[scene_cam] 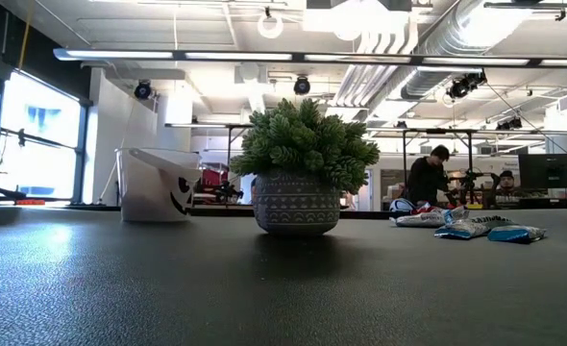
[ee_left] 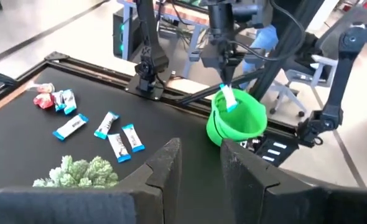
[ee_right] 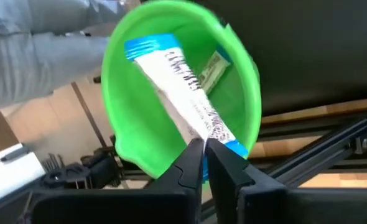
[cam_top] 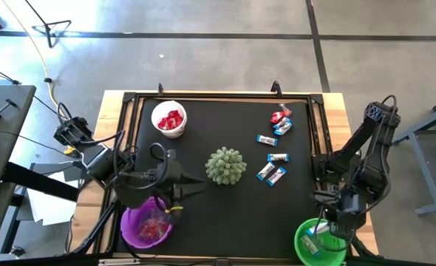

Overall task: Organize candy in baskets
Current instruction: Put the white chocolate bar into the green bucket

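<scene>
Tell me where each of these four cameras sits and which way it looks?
High: overhead, straight down on the black table and both arms.
Low: at tabletop height, looking across at the spiky plant; no arm shows.
Left wrist: past the left gripper toward the green basket.
Right wrist: past the right gripper, pinching a blue-and-silver candy over that basket.
Both wrist views share the basket.

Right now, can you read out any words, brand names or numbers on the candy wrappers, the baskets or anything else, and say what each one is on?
Nothing can be read for certain.
Blue-and-silver wrapped candy pinched by the right gripper over the bright green round basket: dark lettering, too blurred to read.
Blue-and-silver candies loose on the black mat: dark print, too small.
White basket: a black face drawing, no words.
</scene>
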